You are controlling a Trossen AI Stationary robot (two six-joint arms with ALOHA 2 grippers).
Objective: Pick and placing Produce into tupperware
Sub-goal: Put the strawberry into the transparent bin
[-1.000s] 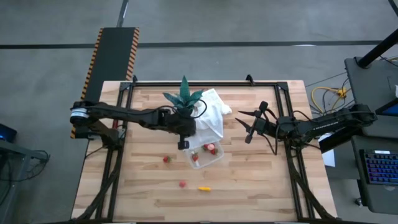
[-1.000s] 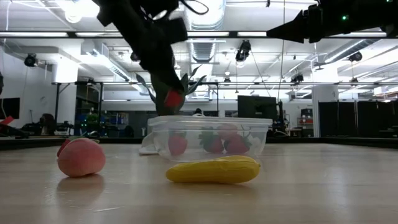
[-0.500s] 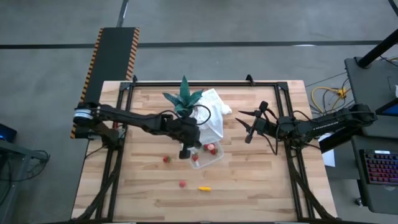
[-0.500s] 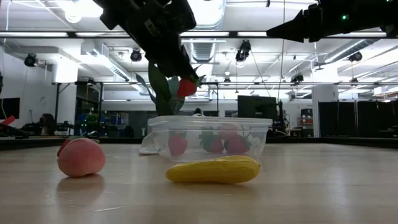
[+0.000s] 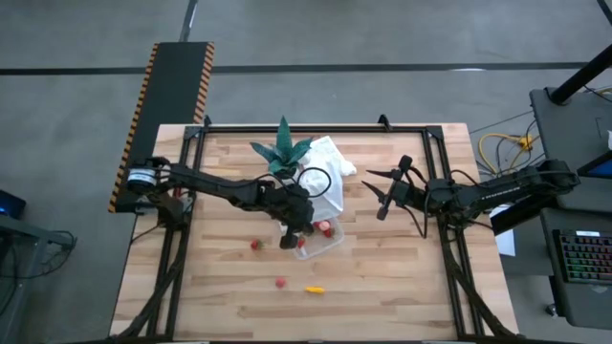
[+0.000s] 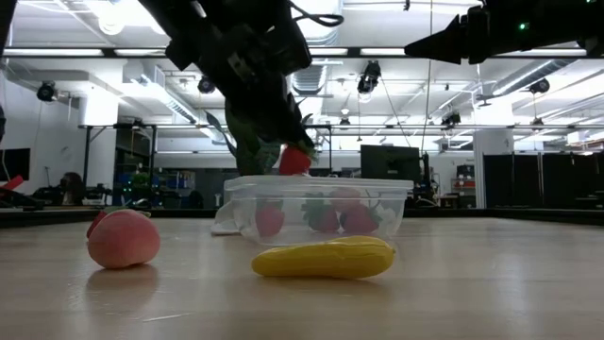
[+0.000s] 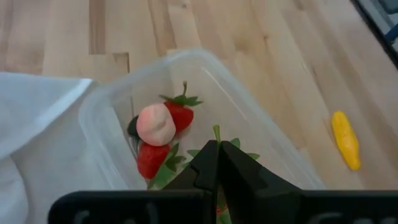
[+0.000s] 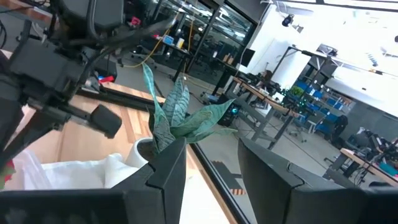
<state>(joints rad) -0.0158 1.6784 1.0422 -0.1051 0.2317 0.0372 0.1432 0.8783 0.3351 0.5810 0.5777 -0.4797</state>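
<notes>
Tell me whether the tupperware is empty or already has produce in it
Not empty. The tupperware already holds red strawberries and a pale pink piece.

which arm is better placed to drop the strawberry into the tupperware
Left. The left pincer is shut on a strawberry right above the tupperware; the right pincer is open, off to the side.

My left fingers (image 6: 294, 151) are hanging over the open tub (image 5: 318, 239); cloth (image 5: 328, 177) and plant (image 5: 283, 149) are crowding behind, bare worktop (image 5: 402, 287) lying free in front.
</notes>
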